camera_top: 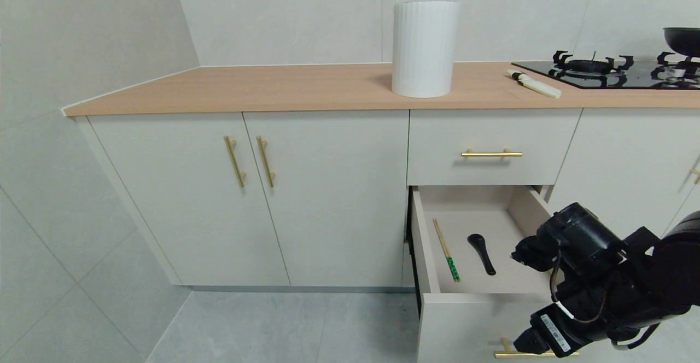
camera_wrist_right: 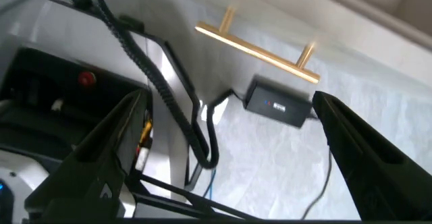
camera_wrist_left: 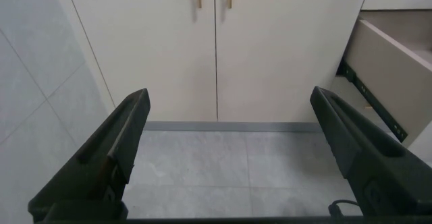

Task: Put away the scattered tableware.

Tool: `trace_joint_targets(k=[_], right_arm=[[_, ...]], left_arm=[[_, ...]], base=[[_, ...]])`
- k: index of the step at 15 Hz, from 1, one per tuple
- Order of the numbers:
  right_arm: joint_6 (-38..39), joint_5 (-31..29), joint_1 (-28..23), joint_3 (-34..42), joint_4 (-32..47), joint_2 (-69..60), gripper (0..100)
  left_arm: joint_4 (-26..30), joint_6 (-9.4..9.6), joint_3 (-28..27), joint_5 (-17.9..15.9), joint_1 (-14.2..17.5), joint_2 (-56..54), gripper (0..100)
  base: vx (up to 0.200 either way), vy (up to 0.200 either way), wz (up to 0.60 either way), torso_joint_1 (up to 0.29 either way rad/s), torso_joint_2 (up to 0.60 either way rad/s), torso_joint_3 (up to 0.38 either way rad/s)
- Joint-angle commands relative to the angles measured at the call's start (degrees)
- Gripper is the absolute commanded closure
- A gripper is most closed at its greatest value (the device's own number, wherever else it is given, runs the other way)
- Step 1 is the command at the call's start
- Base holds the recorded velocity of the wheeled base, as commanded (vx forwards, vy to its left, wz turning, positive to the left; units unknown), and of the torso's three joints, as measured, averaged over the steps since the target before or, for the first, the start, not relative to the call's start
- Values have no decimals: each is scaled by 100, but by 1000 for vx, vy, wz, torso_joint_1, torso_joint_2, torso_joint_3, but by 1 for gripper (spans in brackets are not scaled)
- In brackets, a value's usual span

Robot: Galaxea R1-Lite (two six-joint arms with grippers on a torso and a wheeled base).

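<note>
The lower drawer stands pulled out. Inside it lie a pair of wooden chopsticks with green ends and a black spoon, side by side and apart. A pale, long utensil rests on the wooden countertop beside the stove. My right gripper is open and holds nothing; it sits low at the drawer's front, just off its gold handle, which is the drawer handle in the head view. My left gripper is open and empty above the floor, facing the cabinet doors.
A tall white ribbed container stands on the countertop. A black gas stove with a pan is at the far right. The upper drawer is closed. The open drawer's side juts out over the grey tiled floor.
</note>
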Motion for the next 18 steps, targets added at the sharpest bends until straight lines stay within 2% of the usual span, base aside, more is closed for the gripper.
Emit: trace_joint_targets(k=[1,5,18], right_arm=[[44,-13,-77,-86,4,440,0],[413,-31,-191,-315,13,642,0],[615,-101,-684,-728,197,923,0]], left_arm=[[0,0,5,1,0,1,0],[0,0,5,1,0,1,0],[0,0,5,1,0,1,0]], base=[[0,0,0,0,0,0],[0,0,0,0,0,0],[0,0,0,0,0,0]])
